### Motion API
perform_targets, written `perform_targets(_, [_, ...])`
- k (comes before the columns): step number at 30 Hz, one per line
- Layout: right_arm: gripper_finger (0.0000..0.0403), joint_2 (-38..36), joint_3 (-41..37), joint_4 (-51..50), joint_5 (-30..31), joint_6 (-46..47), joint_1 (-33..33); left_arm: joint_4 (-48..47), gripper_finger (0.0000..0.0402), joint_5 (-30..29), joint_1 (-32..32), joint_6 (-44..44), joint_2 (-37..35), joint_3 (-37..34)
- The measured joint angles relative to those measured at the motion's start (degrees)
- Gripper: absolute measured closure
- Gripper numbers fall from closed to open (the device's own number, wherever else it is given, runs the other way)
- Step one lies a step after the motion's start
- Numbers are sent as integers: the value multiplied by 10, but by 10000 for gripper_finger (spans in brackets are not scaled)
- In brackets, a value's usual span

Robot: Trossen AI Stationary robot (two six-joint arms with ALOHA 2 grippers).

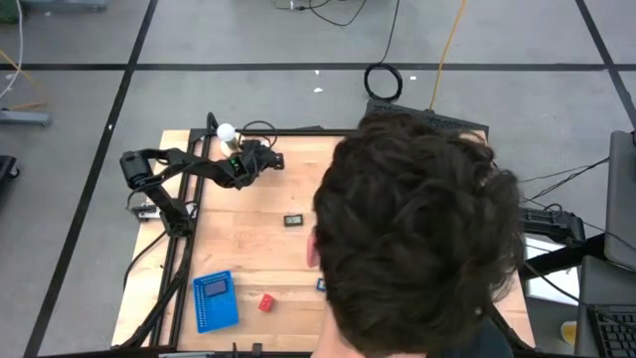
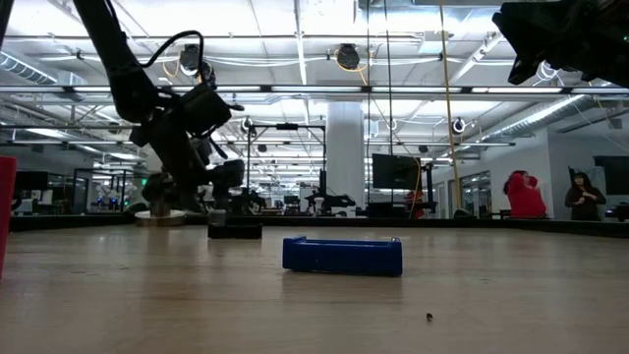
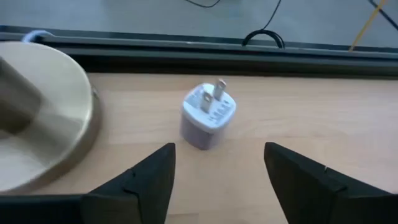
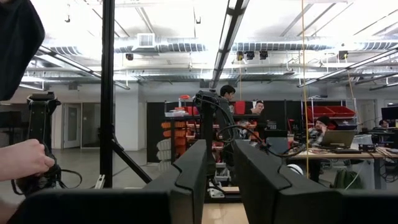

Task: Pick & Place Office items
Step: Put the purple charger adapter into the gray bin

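My left gripper [image 3: 217, 149] is open and low over the table's far left part [image 1: 268, 159]. A small whitish plug block with two metal prongs [image 3: 208, 116] stands upright on the wood just ahead of the fingers, untouched. A black rectangular piece [image 1: 293, 220], a red block [image 1: 266, 302] and a small blue bit [image 1: 322, 284] lie apart on the table. My right gripper [image 4: 221, 168] is nearly shut, held high and level, facing the room; in the high view a person's head hides it.
The white ball on its round tan base [image 3: 37, 118] stands close beside the left gripper. A blue ribbed tray [image 1: 215, 298] lies near the near-left corner. A person's head [image 1: 417, 229] covers the table's right half in the high view; a hand [image 4: 18, 158] shows near the right arm.
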Motion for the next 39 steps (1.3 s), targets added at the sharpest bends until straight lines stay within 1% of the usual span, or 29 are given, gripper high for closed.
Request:
perform_targets(3, [330,0,0,0,0,0,0,-24,146,11,9,1,-9,0])
perform_targets(5, [330,0,0,0,0,0,0,-23,144,25,17,1,-11,0])
perform_targets(8, [330,0,0,0,0,0,0,-27,146,49,27,1,-11,4])
perform_targets(10, [330,0,0,0,0,0,0,-27,150,54,32,1,-11,10])
perform_targets(19, [330,0,0,0,0,0,0,-46,160,56,49,36,-11,26])
perform_targets(32, [330,0,0,0,0,0,0,-61,160,60,58,30,-11,35])
perform_targets(39, [330,0,0,0,0,0,0,-108,160,61,68,30,-11,57])
